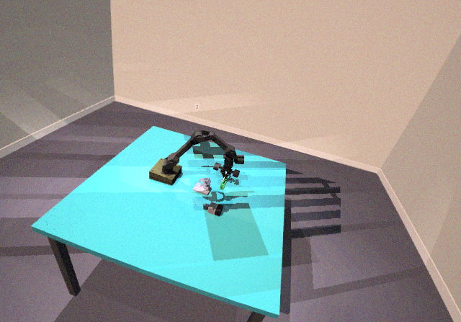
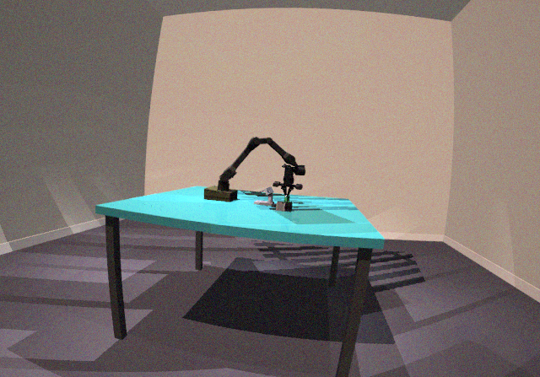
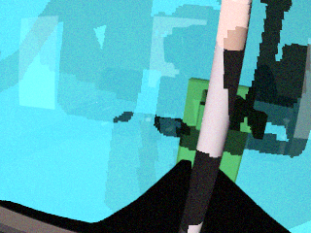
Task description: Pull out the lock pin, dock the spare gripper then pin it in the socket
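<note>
My gripper [image 1: 225, 178] [image 2: 286, 195] [image 3: 196, 171] points straight down and is shut on the lock pin [image 3: 235, 0], a thin pale rod with dark bands. In the wrist view the pin runs from between the black fingers up past the top edge. A green pad [image 1: 222, 184] [image 3: 196, 100] lies on the table right under the pin. The white mount [image 1: 202, 186] [image 2: 266, 194] with its socket stands just left of the gripper. The dark spare gripper [image 1: 213, 208] [image 2: 284, 206] lies on the table in front of the mount, apart from my fingers.
The arm's olive base block [image 1: 165, 171] [image 2: 220, 194] sits at the back left of the cyan table [image 1: 112, 214] [image 2: 183, 209]. Shadow patches fall across the table top. The table's right edge is not far beyond the gripper.
</note>
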You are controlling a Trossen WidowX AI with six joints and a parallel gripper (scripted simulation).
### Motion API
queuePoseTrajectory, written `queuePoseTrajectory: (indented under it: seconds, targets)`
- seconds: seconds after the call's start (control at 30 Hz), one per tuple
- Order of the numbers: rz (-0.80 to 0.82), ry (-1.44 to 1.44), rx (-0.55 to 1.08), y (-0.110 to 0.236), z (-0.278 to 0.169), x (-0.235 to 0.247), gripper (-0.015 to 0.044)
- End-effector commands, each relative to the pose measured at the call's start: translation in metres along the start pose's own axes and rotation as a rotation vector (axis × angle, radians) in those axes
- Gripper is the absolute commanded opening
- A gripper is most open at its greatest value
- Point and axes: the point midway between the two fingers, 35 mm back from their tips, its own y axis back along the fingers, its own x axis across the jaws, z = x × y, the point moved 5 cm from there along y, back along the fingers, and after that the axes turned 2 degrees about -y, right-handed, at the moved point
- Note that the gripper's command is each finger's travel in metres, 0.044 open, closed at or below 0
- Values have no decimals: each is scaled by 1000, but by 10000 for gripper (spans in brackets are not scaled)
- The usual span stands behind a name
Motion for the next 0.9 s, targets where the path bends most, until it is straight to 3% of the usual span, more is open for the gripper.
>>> queuePoseTrajectory:
  seconds: [0.0,0.63,0.87]
  targets:
    - [-4,0,-2,10,1,0,0]
    - [28,2,13,16,0,3,0]
    - [28,5,15,23,-19,-3,0]
